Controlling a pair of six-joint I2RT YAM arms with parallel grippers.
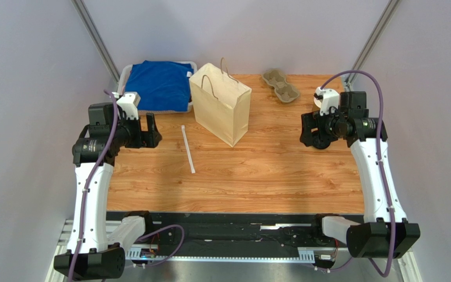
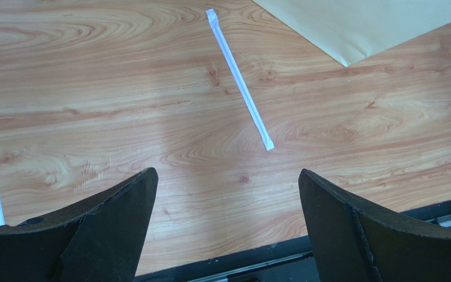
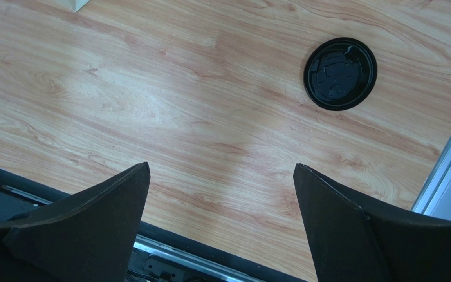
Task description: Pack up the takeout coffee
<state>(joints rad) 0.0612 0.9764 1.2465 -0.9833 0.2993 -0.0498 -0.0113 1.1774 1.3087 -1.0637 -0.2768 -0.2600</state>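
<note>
left fingers (image 2: pixel 226 171): spread wide, holding nothing, above the left part of the desk (image 1: pixel 269 176)
right fingers (image 3: pixel 222 165): spread wide, holding nothing, above the desk's right part
coffee (image 3: pixel 340 73): on the desk near its right edge, beyond the right fingers and apart from them; the black lid lies by itself on the desk, in front of the cup
straw (image 2: pixel 239 79): flat on the desk, between the left fingers and the bag
bag (image 1: pixel 222 103): upright, mid-desk toward the back
tray (image 1: pixel 280 85): back of the desk, right of the bag
blue cloth (image 1: pixel 162 85): in a white bin (image 1: pixel 125 73), back left, just beside the bag
</note>
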